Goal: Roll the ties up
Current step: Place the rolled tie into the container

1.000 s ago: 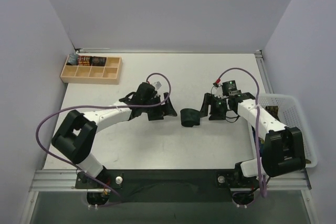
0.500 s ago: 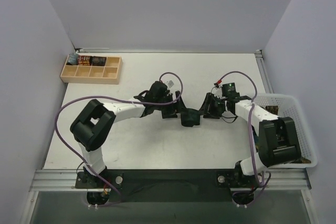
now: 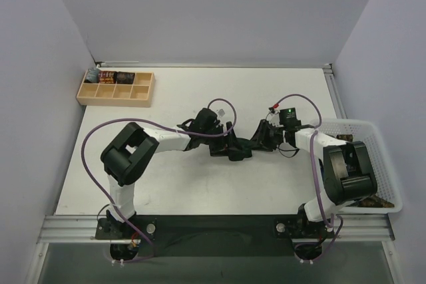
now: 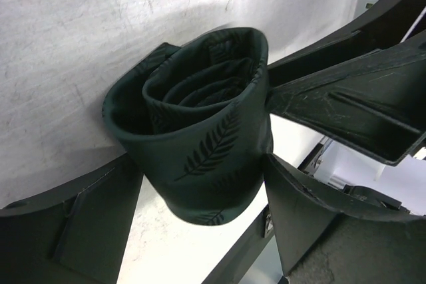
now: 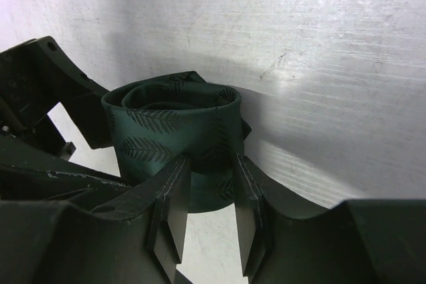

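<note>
A dark green tie (image 3: 243,149) with a leaf pattern stands rolled into a coil on the table's middle. My left gripper (image 3: 231,145) is open and straddles the roll from the left. In the left wrist view the roll (image 4: 200,131) sits between the two fingers (image 4: 73,231), which touch or nearly touch its sides. My right gripper (image 3: 261,142) comes from the right. In the right wrist view its fingers (image 5: 170,204) are nearly closed and are closing at the near wall of the roll (image 5: 166,131), close to the tie's outer end.
A wooden divided box (image 3: 114,86) stands at the back left with rolled ties in its far compartments. A white plastic basket (image 3: 373,131) stands at the right edge with brown patterned fabric in it. Purple cables loop over both arms.
My left gripper has moved right across the table and now straddles the green roll. My right gripper has edged left against the roll. The roll has stayed in place.
</note>
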Robot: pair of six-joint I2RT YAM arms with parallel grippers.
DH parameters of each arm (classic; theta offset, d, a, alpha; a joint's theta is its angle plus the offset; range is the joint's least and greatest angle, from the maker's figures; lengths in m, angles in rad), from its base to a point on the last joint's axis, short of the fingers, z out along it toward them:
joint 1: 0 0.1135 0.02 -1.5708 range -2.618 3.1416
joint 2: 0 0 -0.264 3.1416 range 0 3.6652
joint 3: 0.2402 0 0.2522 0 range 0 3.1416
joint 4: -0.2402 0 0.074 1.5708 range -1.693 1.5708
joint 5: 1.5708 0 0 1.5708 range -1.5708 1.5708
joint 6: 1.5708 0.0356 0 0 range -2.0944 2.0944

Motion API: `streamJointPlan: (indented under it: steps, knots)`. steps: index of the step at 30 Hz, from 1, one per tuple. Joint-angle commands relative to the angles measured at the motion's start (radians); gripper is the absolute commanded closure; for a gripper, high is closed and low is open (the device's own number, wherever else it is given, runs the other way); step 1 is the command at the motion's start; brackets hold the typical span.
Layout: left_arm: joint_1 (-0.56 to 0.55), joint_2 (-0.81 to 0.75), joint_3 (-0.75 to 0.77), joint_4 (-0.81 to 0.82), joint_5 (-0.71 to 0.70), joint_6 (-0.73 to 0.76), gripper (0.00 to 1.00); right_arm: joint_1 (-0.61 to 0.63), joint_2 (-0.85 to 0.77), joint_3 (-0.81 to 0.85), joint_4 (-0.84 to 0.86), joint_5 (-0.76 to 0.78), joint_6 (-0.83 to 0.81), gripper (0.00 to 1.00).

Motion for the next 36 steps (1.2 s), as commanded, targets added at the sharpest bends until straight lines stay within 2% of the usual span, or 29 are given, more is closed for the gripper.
streamJointPlan:
  steps: [1, 10, 21, 36]
  knots:
    - [-0.004, 0.02, 0.041, 0.095, 0.013, -0.017, 0.18, -0.005, 0.025, -0.004, 0.035, -0.043, 0.015, 0.69]
    - [-0.007, 0.0, -0.014, 0.152, -0.068, -0.073, 0.18, -0.006, 0.037, 0.003, 0.04, -0.056, 0.018, 0.69]
    - [-0.042, 0.031, -0.009, 0.216, -0.09, -0.121, 0.18, 0.005, 0.046, -0.012, 0.094, -0.058, 0.069, 0.71]
    - [-0.044, 0.054, -0.062, 0.373, -0.147, -0.152, 0.36, 0.029, 0.074, -0.03, 0.114, -0.073, 0.089, 0.72]
